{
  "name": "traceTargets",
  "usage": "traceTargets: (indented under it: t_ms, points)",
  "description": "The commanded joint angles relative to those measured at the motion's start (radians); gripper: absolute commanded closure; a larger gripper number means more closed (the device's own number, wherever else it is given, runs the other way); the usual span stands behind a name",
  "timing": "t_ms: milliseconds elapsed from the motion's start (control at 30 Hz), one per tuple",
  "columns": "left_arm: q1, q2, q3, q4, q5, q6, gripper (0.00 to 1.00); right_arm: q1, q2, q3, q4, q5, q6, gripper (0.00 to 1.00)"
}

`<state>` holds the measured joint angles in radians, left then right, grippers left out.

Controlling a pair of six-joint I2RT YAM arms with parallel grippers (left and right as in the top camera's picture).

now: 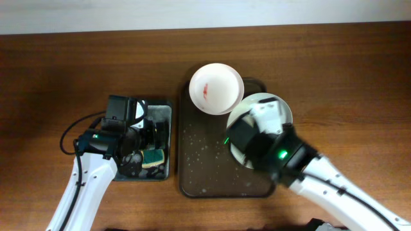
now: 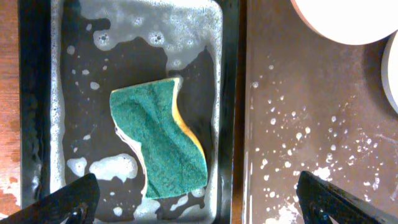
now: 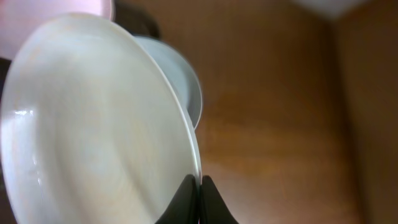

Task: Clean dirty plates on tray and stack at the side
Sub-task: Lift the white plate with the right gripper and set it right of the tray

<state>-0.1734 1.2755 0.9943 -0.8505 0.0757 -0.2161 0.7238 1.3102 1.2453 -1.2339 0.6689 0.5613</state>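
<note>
My right gripper [image 3: 200, 186] is shut on the rim of a white plate [image 3: 93, 124] and holds it tilted over the right side of the dark brown tray [image 1: 212, 173]. In the overhead view my right gripper [image 1: 247, 138] covers much of that plate [image 1: 280, 108]. A pale plate [image 3: 189, 93] shows just behind it. Another white plate [image 1: 216, 88] with a red smear sits at the tray's far end. My left gripper [image 2: 199, 208] is open and empty above a green-yellow sponge [image 2: 158, 137].
The sponge lies in a small black tray [image 2: 74, 81] with soapy water, left of the brown tray [image 2: 311, 124], which is flecked with suds. Bare wooden table [image 1: 347, 77] lies to the right of the tray.
</note>
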Motion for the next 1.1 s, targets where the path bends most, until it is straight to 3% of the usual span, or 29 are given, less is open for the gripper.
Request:
traceTargets:
  t_ms: [0,67,167,300,400,467,500,533,600,667,767,867,933,967,1000,1067]
  points:
    - [0.006,-0.008,0.011,-0.003,0.011,0.009,0.01,-0.422,-0.047,0.077,0.036,-0.633,-0.256,0.96]
    - [0.006,-0.008,0.011,-0.003,0.011,0.009,0.01,-0.773,-0.044,0.091,0.038,-0.887,-0.358,0.96]
    - [0.006,-0.008,0.011,-0.003,0.011,0.009,0.01,-1.270,0.063,0.088,0.078,-0.935,-0.335,0.96]
    - [0.006,-0.008,0.011,-0.003,0.011,0.009,0.00,-1.501,0.318,0.088,0.203,-0.893,-0.212,0.96]
    - [0.006,-0.008,0.011,-0.003,0.011,0.009,0.01,-1.490,0.465,0.088,0.233,-0.849,-0.255,0.96]
    - [0.006,-0.008,0.011,-0.003,0.011,0.009,0.01,-1.445,0.465,0.089,0.236,-0.869,-0.309,0.95]
    - [0.006,-0.008,0.011,-0.003,0.011,0.009,0.01,-1.400,0.450,0.090,0.228,-0.888,-0.318,0.61]
    - [0.006,-0.008,0.011,-0.003,0.011,0.009,0.00,-1.367,0.429,0.090,0.225,-0.929,-0.318,0.45]
    - [0.006,-0.008,0.011,-0.003,0.011,0.009,0.01,-1.250,0.348,0.089,0.225,-0.980,-0.365,0.39]
    - [0.006,-0.008,0.011,-0.003,0.011,0.009,0.01,-1.053,0.331,0.082,0.221,-0.949,-0.484,0.39]
    - [0.006,-0.008,0.011,-0.003,0.011,0.009,0.01,-0.821,0.433,0.062,0.321,-0.786,-0.513,0.41]
    - [0.006,-0.008,0.011,-0.003,0.011,0.009,0.01,-0.735,0.552,0.062,0.412,-0.667,-0.512,0.47]
    - [0.006,-0.008,0.011,-0.003,0.011,0.009,0.01,-0.736,0.616,0.061,0.412,-0.725,-0.498,0.55]
    - [0.006,-0.008,0.011,-0.003,0.011,0.009,0.01,-0.736,0.645,0.058,0.408,-0.727,-0.481,0.80]
    - [0.006,-0.008,0.011,-0.003,0.011,0.009,0.01,-0.738,0.645,0.058,0.394,-0.728,-0.470,0.96]
    - [0.006,-0.008,0.011,-0.003,0.011,0.009,0.01,-0.738,0.560,0.058,0.335,-0.727,-0.467,0.96]
